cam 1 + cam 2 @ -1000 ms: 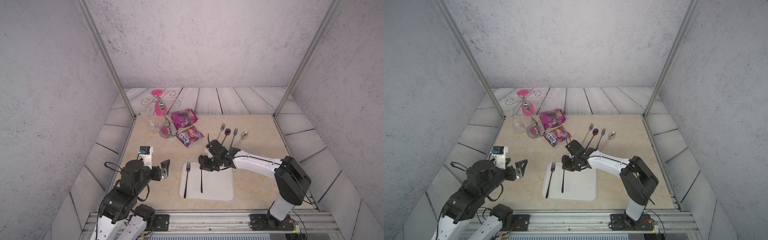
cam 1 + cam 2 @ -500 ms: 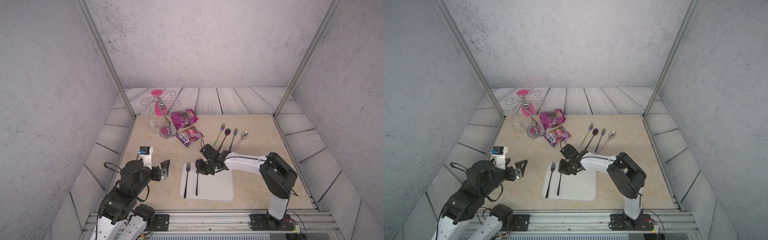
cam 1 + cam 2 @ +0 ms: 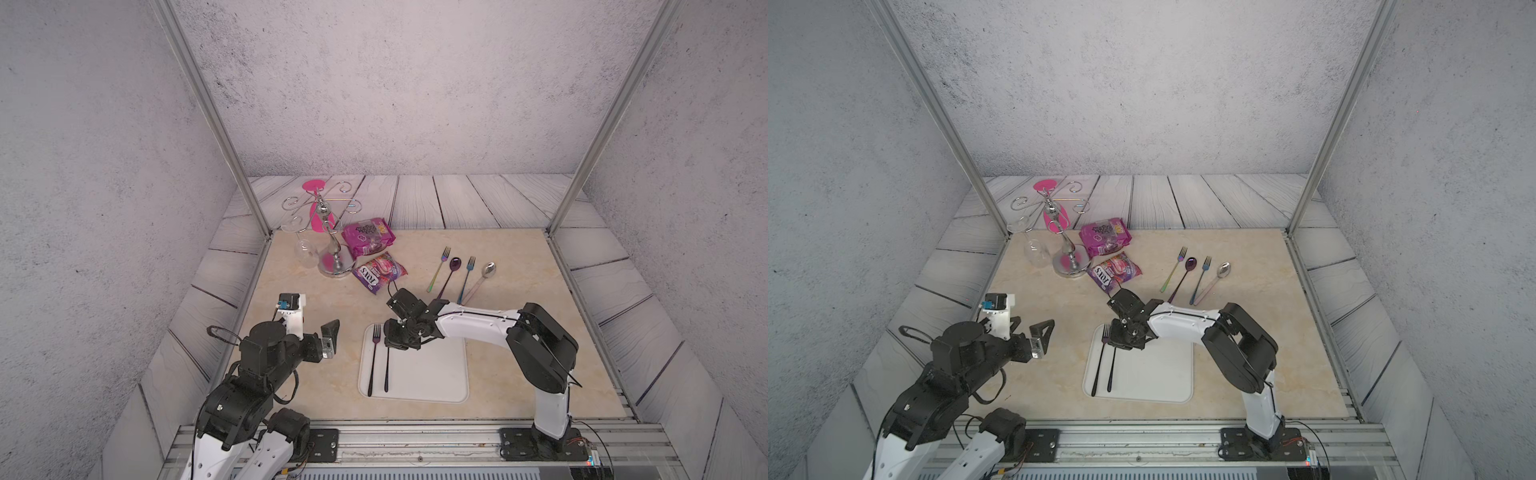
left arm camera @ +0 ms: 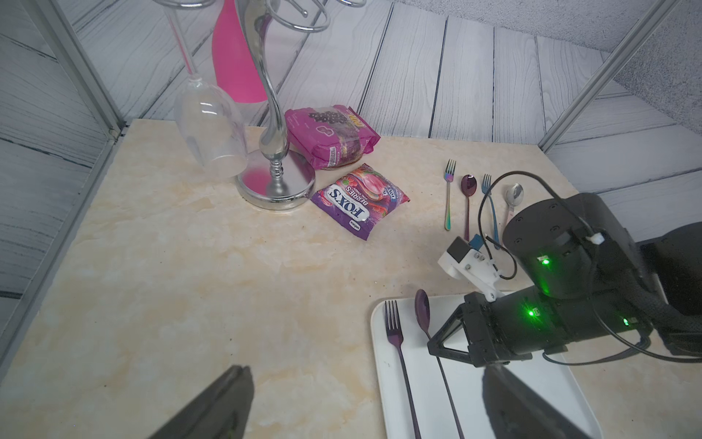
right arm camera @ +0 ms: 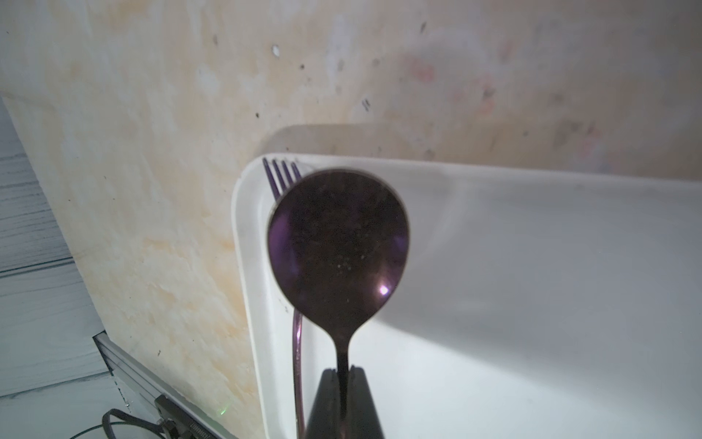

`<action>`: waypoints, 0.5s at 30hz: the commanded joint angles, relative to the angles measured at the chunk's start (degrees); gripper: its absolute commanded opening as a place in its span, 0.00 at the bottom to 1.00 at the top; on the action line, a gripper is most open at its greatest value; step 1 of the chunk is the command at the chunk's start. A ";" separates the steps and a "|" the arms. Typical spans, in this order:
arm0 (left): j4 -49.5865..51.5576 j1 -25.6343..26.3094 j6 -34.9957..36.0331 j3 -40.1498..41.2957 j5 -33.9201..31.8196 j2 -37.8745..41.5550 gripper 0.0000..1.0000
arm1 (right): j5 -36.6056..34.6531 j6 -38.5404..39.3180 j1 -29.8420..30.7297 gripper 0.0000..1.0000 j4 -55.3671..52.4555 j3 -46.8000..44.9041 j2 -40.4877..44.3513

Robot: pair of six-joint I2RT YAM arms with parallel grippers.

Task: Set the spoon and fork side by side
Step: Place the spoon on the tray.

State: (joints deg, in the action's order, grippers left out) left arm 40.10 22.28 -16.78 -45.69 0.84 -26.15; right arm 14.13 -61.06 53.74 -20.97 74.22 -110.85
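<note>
Jaws of the right gripper (image 5: 343,374) pinched the spoon (image 5: 338,243) by its neck, just beside the fork (image 4: 395,334) over the tray (image 3: 436,374); left gripper (image 3: 330,338) gaped, idle. Placing step, seemingly: next called for lowering flat, then releasing.

My right gripper (image 5: 342,376) holds the spoon (image 5: 338,243) over the tray (image 3: 432,374), near its left edge; the fork (image 3: 372,365) lies on it just left of the spoon. Beyond my gripper, spare cutlery (image 3: 455,264) lies rightward, snack packets (image 3: 379,272) leftward.
</note>
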 commanded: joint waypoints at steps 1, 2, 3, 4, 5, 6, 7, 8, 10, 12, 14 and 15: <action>0.10 -0.12 -0.01 0.43 -0.11 0.61 1.00 | -1.70 -0.68 0.74 0.00 -2.31 1.22 -1.95; 0.07 -0.12 -0.01 0.47 -0.08 0.66 1.00 | -1.80 -0.77 0.89 0.00 -2.25 1.53 -2.16; 0.07 -0.09 0.03 0.43 -0.11 0.65 1.00 | -1.92 -0.78 1.00 0.00 -2.27 1.90 -2.52; 0.07 -0.11 0.04 0.43 -0.09 0.63 1.00 | -2.08 -0.81 1.11 0.00 -2.37 2.17 -2.65; 0.07 -0.13 -0.01 0.43 -0.11 0.62 1.00 | -2.26 -0.96 1.19 0.00 -2.40 2.31 -2.74; 0.11 -0.13 -0.01 0.43 -0.10 0.51 1.00 | -2.39 -1.13 1.15 0.00 -2.34 2.29 -2.89; 0.07 -0.13 -0.01 0.43 -0.02 0.55 1.00 | -2.51 -1.26 1.23 0.00 -2.26 2.24 -2.98; 0.07 -0.09 -0.01 0.46 -0.03 0.57 1.00 | -2.54 -1.43 1.22 0.00 -2.11 2.11 -3.08; 0.07 -0.10 -0.01 0.43 -0.05 0.50 1.00 | -2.62 -1.90 1.30 0.00 -1.77 1.87 -3.15; 0.14 -0.11 -0.01 0.45 -0.11 0.56 0.99 | -2.53 -2.48 1.31 0.00 -1.25 1.42 -3.16; 0.16 -0.08 -0.01 0.43 -0.17 0.59 1.00 | -2.64 -2.82 1.32 0.00 -0.87 1.21 -3.15; 0.16 -0.13 -0.01 0.44 -0.16 0.65 1.00 | -2.69 -3.03 1.31 0.00 -0.79 1.13 -3.15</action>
State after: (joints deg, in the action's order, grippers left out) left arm 40.10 22.28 -16.78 -45.69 0.82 -26.11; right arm 12.91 -62.81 54.74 -21.89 74.94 -113.51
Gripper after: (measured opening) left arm 0.996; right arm 0.050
